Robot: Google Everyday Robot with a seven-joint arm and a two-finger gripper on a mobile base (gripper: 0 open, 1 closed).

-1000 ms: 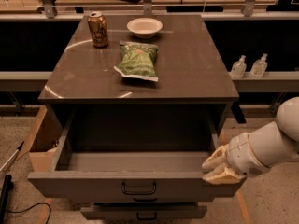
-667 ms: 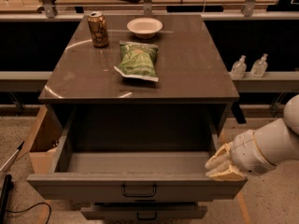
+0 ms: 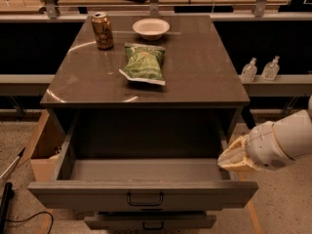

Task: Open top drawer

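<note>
Your cabinet top (image 3: 204, 77) carries a can (image 3: 103, 30), a bowl (image 3: 151, 28) and a green bag (image 3: 144, 63). Your gripper (image 3: 230, 160) hangs below its front right corner.

white arm (image 3: 285, 143) in from the right edge, low, with beige claw (image 3: 234, 158) leftward at its tip

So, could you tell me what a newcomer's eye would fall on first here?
The top drawer stands pulled far out, its deep grey box filling the lower middle of the view. The pale gripper sits at the drawer's right wall near the front. On the cabinet top, a green snack bag lies mid-surface, with a can and a white bowl behind it.
</note>
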